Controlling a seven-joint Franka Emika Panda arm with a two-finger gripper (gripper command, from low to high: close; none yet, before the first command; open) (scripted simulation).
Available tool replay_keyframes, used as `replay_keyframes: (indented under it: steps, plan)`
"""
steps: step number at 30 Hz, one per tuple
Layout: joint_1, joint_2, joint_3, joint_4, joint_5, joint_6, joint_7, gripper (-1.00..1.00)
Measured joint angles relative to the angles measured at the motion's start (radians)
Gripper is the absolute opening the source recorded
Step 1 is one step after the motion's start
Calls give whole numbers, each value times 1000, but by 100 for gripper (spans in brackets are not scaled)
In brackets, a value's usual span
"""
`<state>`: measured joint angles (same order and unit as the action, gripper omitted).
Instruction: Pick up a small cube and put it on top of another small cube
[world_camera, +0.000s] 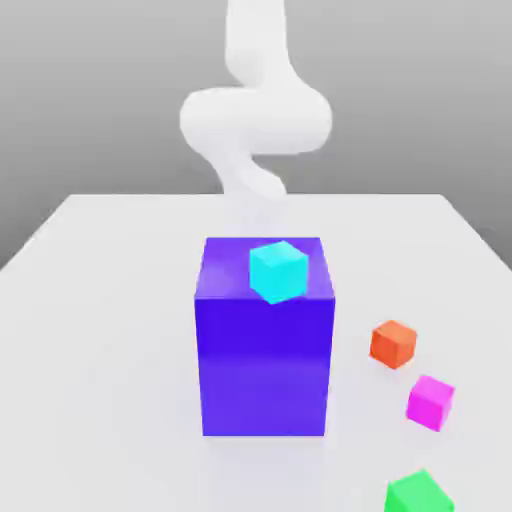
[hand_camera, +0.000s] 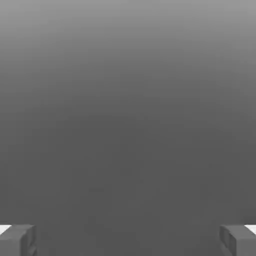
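We see nothing done yet — the small cube (world_camera: 431, 402) lies on the worktop (world_camera: 100, 330) near the green cube (world_camera: 420, 495) (apart), and the jaws stand wide, empty.

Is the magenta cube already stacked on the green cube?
No. In the exterior view the magenta cube sits on the table, apart from the green cube nearer the camera.

big block (world_camera: 265, 350): glossy, smooth | small cube (world_camera: 431, 401): matt, plain | table (world_camera: 100, 330): matt white
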<state>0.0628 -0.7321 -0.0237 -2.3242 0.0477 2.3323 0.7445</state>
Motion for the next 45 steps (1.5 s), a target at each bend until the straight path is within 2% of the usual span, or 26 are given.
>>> replay_keyframes:
  steps: [13,21,27,35,42,43,45]
  plan:
    - [274,364,-31,-122,227,157,-272,0]
    - [378,577,30,-199,282,262,-378,0]
    - [452,722,76,-263,218,357,-382,0]
    - [536,890,46,-333,-47,490,-251,0]
    - [551,1076,30,-302,-71,640,-236,0]
    - [550,1091,31,-299,-70,651,-236,-100]
    - [550,1091,31,-299,-70,651,-236,-100]
